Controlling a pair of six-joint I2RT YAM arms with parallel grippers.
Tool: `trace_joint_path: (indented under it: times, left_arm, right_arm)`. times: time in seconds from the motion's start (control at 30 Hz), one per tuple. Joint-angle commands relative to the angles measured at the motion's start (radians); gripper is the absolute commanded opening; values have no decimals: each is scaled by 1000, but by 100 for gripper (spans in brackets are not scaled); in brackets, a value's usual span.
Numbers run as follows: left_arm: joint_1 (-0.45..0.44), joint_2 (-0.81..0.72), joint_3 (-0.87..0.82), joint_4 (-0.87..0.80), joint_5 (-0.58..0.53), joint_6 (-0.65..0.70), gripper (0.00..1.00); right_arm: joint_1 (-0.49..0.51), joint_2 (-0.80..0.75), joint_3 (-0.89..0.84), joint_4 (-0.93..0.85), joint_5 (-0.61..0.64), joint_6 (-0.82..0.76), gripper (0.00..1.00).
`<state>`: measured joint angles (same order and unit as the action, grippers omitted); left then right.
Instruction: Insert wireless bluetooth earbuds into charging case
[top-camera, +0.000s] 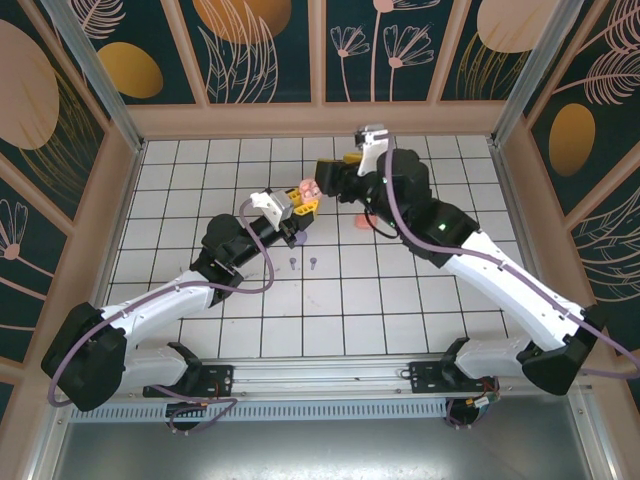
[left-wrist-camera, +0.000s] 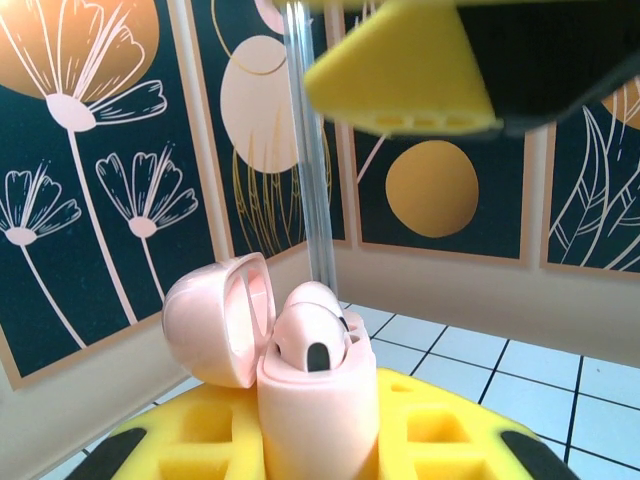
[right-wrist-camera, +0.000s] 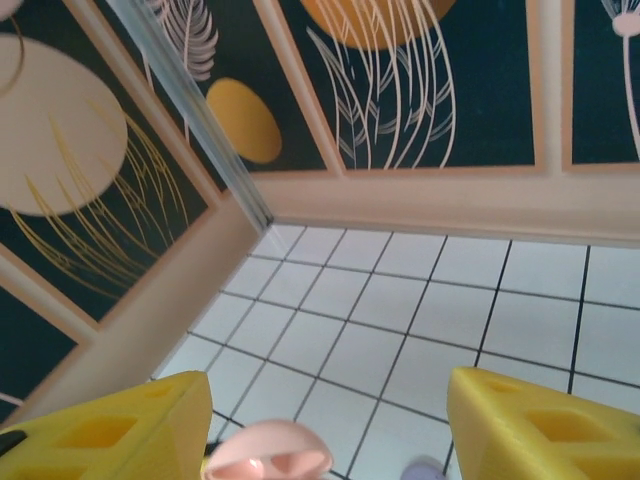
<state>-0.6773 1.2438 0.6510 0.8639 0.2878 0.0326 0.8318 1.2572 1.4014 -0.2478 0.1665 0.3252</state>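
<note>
Pink earbuds (left-wrist-camera: 308, 340) sit in the open charging case (left-wrist-camera: 320, 410) clamped by the left claw (top-camera: 302, 203); right claw (right-wrist-camera: 325, 420) stands apart.

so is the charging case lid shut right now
No, the lid of the charging case stands swung open, with a pink earbud seated inside.

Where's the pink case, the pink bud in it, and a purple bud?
pink case (left-wrist-camera: 320, 415): left wrist view, on its front wall.
pink bud (left-wrist-camera: 300, 340): left wrist view, on its rounded head.
purple bud (top-camera: 291, 263): top view, the left one of two, on its head.
</note>
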Motion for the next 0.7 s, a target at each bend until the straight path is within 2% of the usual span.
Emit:
trace_joint_path:
  times: [0.0, 0.1, 0.23, 0.3, 0.53, 0.67]
  left_arm:
    - [-2, -5, 27, 37, 17, -13, 0]
    - [-3, -7, 27, 25, 34, -5, 0]
    - [-2, -4, 32, 1, 67, -1, 0]
    - [-3, -5, 33, -7, 73, -5, 0]
    - [-3, -2, 34, -10, 74, -12, 0]
    - [-4, 9, 44, -12, 74, -12, 0]
  right_arm:
    - [-35, 6, 66, -58, -55, 48, 63]
    - [-61, 68, 125, -137, -85, 51, 55]
    - [-91, 187, 243, -253, -132, 37, 34]
    - [-95, 248, 306, -305, -148, 21, 28]
    - [-97, 426, 488, -476, -223, -27, 17]
    - [-90, 395, 430, -507, -257, -36, 10]
